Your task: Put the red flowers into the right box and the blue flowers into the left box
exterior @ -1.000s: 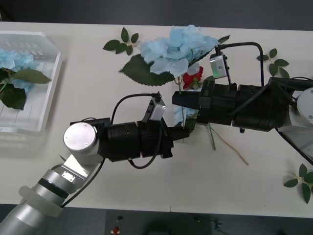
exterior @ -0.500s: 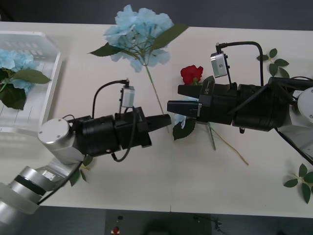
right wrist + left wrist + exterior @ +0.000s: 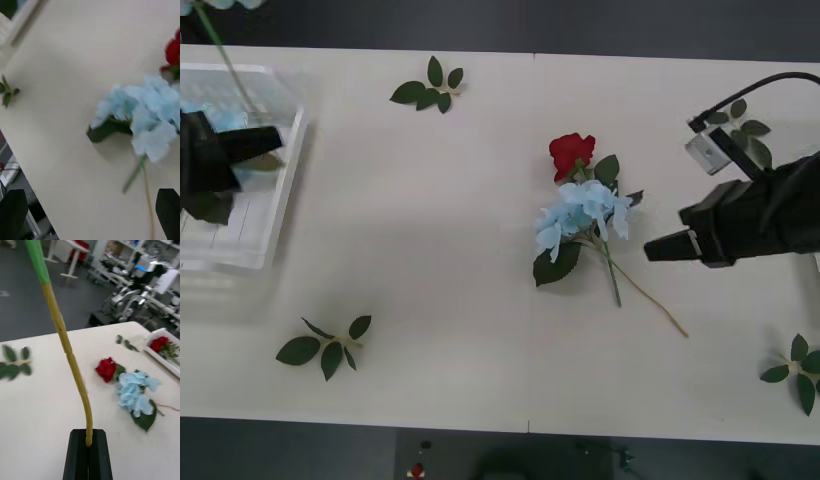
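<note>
Left gripper (image 3: 89, 450) clamped on a blue flower stem (image 3: 67, 348) (bloom cut off); right gripper (image 3: 90, 210) agape.

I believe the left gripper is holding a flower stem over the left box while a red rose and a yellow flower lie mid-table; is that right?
Not quite: the flower lying beside the red rose is a blue flower, not yellow, as the front view shows. The left gripper does hold a flower stem over the left box.
</note>
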Tool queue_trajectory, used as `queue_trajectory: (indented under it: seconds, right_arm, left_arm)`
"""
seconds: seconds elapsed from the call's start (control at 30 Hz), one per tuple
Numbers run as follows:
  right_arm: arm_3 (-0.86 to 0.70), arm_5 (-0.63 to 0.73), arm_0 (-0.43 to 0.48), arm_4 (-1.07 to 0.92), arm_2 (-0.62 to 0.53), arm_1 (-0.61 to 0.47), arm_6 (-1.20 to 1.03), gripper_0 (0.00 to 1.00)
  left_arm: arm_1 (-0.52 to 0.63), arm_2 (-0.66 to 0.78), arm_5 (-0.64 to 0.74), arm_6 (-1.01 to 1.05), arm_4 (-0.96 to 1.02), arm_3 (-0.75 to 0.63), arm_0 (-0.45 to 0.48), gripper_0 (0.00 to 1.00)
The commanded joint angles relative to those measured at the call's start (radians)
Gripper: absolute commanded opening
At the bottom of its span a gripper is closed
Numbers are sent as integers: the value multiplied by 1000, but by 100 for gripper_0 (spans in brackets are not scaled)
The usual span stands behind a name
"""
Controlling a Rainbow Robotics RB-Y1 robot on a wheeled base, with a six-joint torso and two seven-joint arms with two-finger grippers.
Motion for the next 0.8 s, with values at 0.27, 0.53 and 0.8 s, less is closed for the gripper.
queue_trajectory:
  seconds: [0.27,0.53,0.8]
  right_arm:
    - [-91,110,-21,257,56,-30,-436,100]
    - [80,165,-208,413,151,156,-717,100]
    - [482,158,-590,627,416,361,-740,100]
  left_arm:
    - [180,288,87,60,-302,212,73,0]
    - [208,322,-34,74,-387,131,225,0]
    - [208,320,-86,91,-448,96,271,22]
